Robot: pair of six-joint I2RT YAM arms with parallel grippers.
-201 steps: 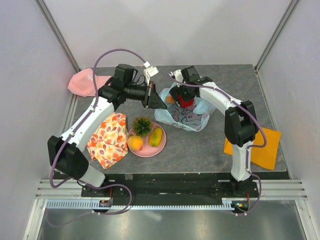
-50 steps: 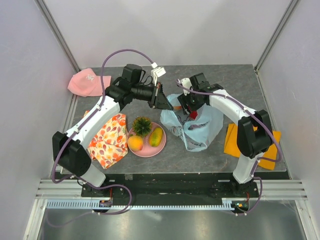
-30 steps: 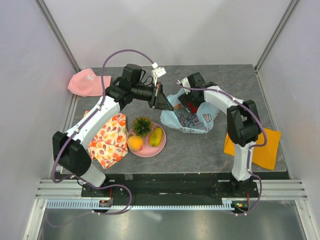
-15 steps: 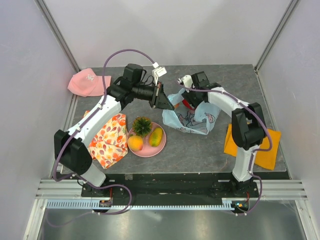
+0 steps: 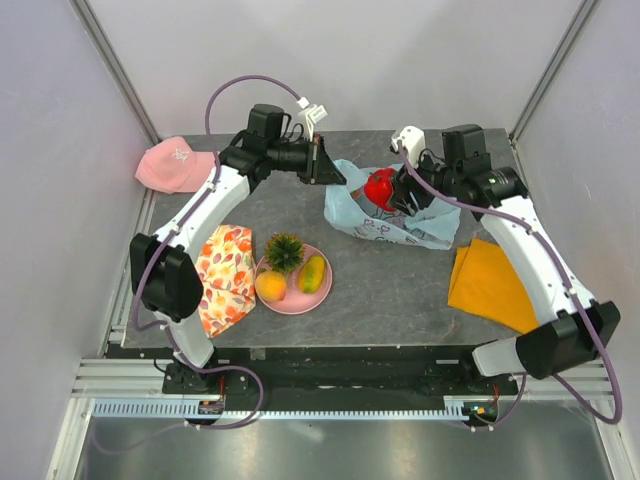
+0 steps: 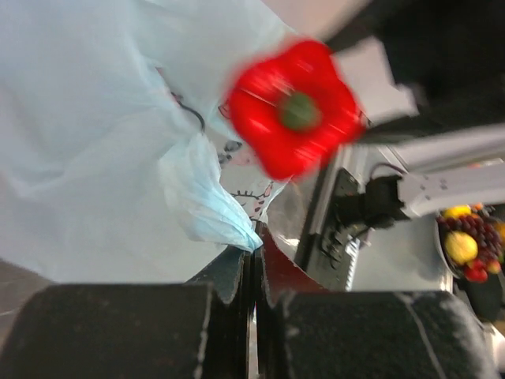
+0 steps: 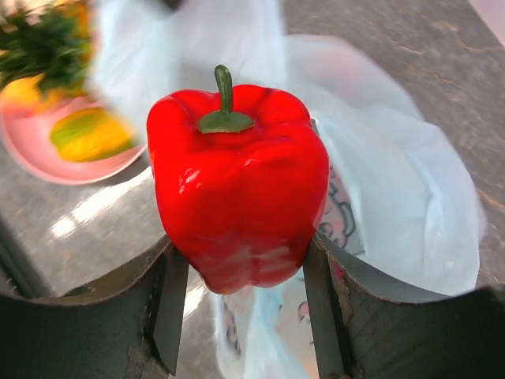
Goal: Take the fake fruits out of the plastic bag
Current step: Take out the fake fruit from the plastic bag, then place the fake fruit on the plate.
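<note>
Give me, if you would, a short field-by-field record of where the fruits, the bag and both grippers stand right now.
Left gripper: shut, pinching an edge of the thin light-blue plastic bag
Right gripper: closed on the glossy red bell pepper, held over the bag
Round pink plate: holds orange ball, spiky green-topped pineapple, yellow-green mango
Other fruit inside bag: cannot tell
Nearby: floral orange-and-white cloth, flat orange cloth, pink cap

The left arm [image 5: 195, 215] and right arm [image 5: 535, 250] are white with black joints. A purple cable [image 5: 250, 78] runs along each.
</note>
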